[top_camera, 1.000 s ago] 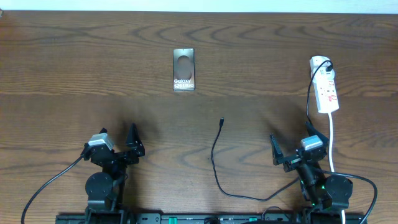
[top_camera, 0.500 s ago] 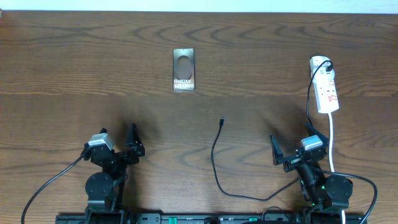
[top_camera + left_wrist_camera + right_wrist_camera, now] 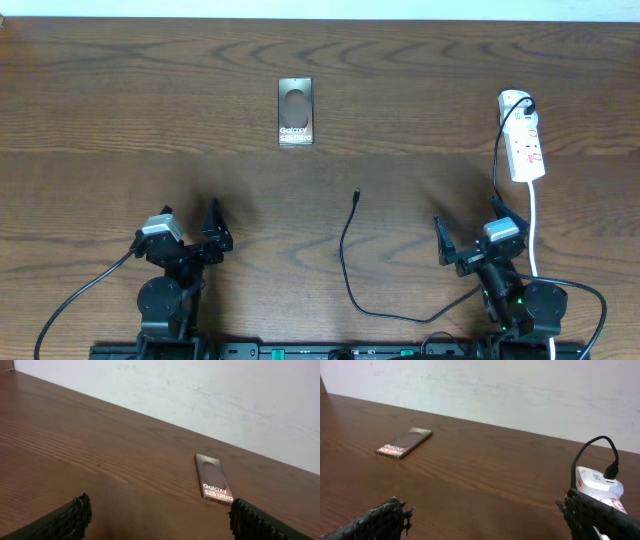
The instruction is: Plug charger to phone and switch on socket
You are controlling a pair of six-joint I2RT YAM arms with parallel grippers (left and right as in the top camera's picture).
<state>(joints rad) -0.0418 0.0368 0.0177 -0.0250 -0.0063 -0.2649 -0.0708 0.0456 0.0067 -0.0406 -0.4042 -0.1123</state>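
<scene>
Nothing stirs since a second ago | left claw [image 3: 190, 224] and right claw [image 3: 468, 232] gape, empty | risk: thin charger [image 3: 343, 250] slips when pinched off counter [image 3: 100, 120]; unheld phone [image 3: 296, 111] likely skids.

Dark wooden bench [image 3: 120, 100]. Lying flat on it: phone [image 3: 295, 112], well ahead of the left jaws and off to their right; charger [image 3: 343, 255], curving between both jaws; socket [image 3: 525, 140], ahead of the right jaws.
</scene>
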